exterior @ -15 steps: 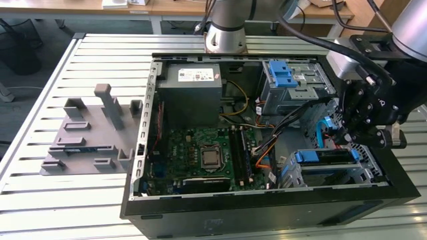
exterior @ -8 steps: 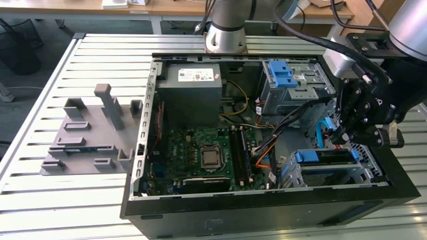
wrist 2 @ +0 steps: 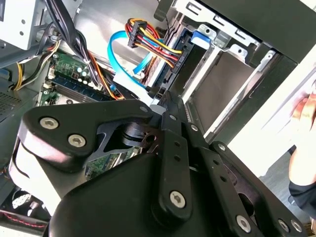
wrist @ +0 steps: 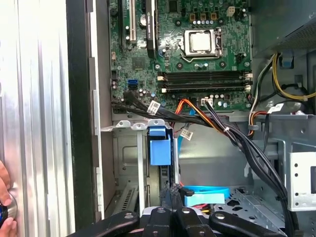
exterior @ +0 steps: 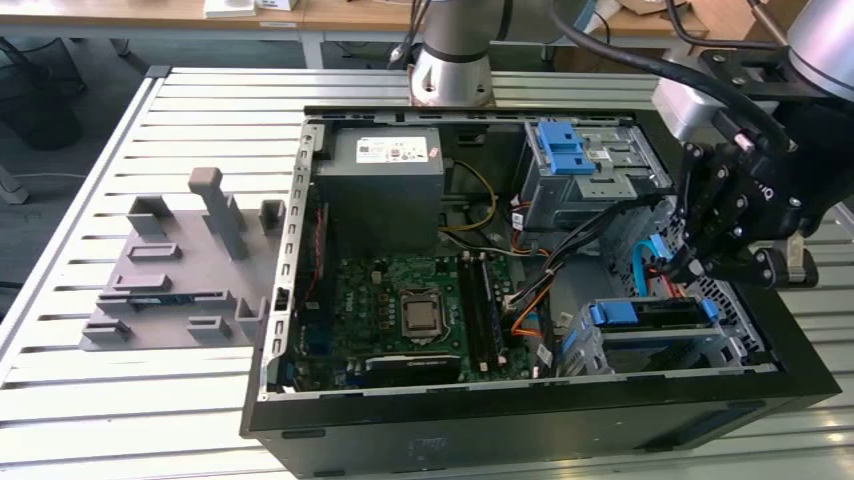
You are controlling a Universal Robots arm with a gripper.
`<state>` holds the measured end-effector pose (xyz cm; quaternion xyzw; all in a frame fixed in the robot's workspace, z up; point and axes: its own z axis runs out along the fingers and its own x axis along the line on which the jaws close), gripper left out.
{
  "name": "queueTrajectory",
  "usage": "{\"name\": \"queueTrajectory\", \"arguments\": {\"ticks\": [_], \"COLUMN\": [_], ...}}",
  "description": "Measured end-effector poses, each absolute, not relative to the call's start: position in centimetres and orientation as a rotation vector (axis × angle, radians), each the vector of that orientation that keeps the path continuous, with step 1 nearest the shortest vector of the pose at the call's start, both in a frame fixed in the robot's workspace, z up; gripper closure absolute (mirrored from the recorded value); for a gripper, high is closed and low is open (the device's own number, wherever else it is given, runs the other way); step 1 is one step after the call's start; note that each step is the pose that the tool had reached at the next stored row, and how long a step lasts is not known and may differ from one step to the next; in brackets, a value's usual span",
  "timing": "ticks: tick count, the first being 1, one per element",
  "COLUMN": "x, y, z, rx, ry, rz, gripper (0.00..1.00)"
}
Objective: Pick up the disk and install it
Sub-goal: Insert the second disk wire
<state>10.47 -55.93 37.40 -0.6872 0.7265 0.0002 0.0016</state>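
You have one arm, one tool (exterior: 683,268) and one open computer case (exterior: 534,420) lying on the slatted counter (exterior: 200,100). Inside the case, count one motherboard (exterior: 414,310), one grey power-supply box (exterior: 380,190), one drive cage (exterior: 587,165) with a blue latch, and one disk (exterior: 647,313). One grey fixture block (exterior: 180,270) sits on the counter right beside the case, on the exterior view's left.

The disk stands on edge in the bay at the case's near corner on the exterior view's right, its blue bracket facing up, close behind the case's front wall. Room there is tight: a blue flat cable (exterior: 650,262) and a bundle of coloured wires (wrist 2: 153,42) run just beside the bay, and the drive cage stands close behind it.

Your arm reaches in over the case's wall on the exterior view's right, wrist bent down into that corner. In both wrist views the tool (wrist 2: 160,101) is narrow, its tips drawn together at the disk's (wrist: 159,148) end; you cannot tell whether they pinch anything.

A person's fingers (wrist: 5,207) rest at the counter's edge.
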Motion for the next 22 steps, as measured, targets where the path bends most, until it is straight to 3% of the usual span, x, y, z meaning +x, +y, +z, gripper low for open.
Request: {"name": "queueTrajectory", "arguments": {"ticks": [22], "x": [9.97], "y": [-55.12], "z": [38.35], "rx": [-2.200], "ry": [2.234], "rz": [-0.003], "gripper": [0.89]}}
